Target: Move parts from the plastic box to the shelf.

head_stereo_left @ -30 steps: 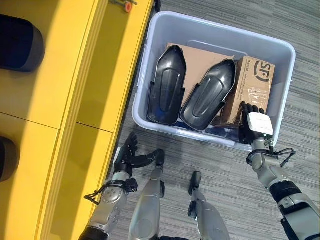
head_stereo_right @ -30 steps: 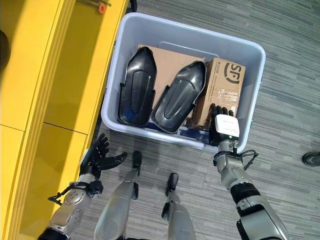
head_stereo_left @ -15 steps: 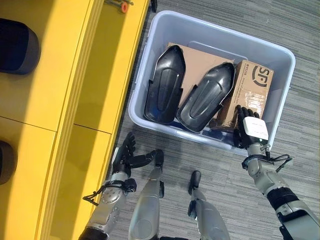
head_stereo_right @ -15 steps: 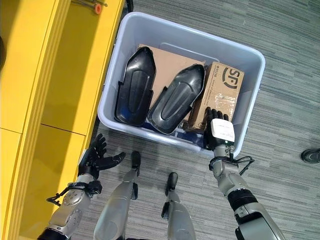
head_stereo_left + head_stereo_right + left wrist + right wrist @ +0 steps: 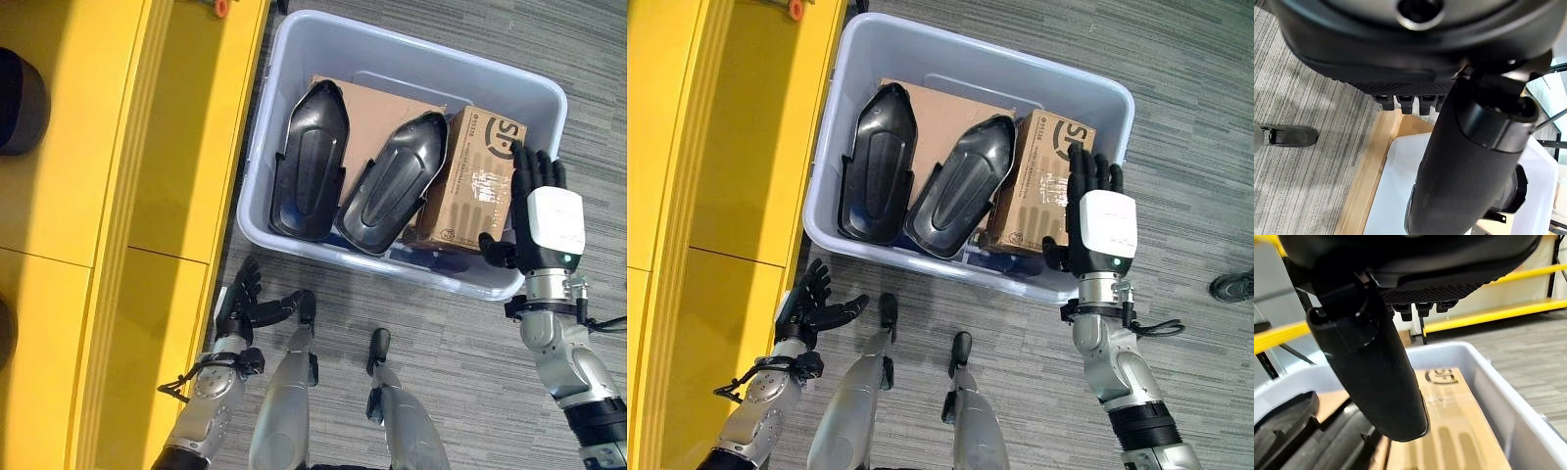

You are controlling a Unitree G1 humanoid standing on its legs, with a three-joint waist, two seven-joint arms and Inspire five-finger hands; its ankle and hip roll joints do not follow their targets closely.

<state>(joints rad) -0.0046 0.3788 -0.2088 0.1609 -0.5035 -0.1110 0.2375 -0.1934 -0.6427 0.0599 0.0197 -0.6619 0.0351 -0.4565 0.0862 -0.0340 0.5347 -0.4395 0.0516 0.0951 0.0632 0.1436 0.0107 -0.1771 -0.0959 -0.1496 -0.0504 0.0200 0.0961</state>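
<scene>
Hovering with straight fingers, holding nothing: right hand (image 5: 545, 220) over the cardboard box (image 5: 470, 181) inside the plastic box (image 5: 294, 49). Beside it, lying two black shell parts (image 5: 392, 182), likely light, stiff, slick; gripping an edge advisable.

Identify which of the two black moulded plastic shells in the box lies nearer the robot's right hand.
The black shell leaning against the brown cardboard carton: this shell sits between the other shell and the right hand.

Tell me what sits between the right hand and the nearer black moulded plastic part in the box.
The brown cardboard carton stands between the right hand and that black moulded part, seen in both eye views.
</scene>
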